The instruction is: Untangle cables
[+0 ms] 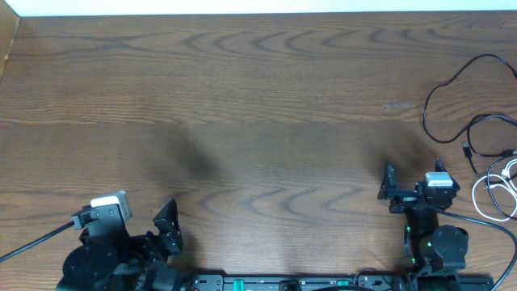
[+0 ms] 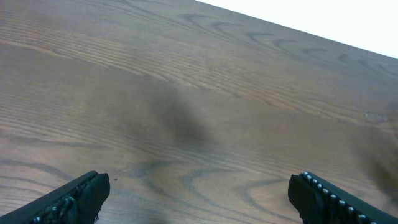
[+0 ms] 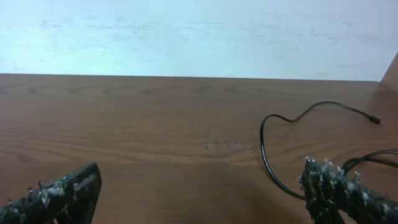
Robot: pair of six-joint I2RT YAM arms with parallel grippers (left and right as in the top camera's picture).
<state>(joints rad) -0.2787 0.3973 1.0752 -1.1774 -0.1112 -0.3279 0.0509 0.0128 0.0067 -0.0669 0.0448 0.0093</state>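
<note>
Sprawling along the right edge of the overhead frame, the thin black cables (image 1: 426, 117) curve in loose open loops, and a white cable (image 1: 474, 196) coils below them at lower right. Bare wood-grain surface (image 1: 242, 97) fills the rest. The right gripper (image 1: 388, 186), spread wide, sits just left of the cords. The left gripper (image 1: 168, 226), also spread, sits at lower left. The black run trends top to bottom.

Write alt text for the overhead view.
Black cables and one white cable lie loosely looped at the wooden table's right edge. The right gripper sits open left of them; the left gripper is open over bare wood, front left.
</note>
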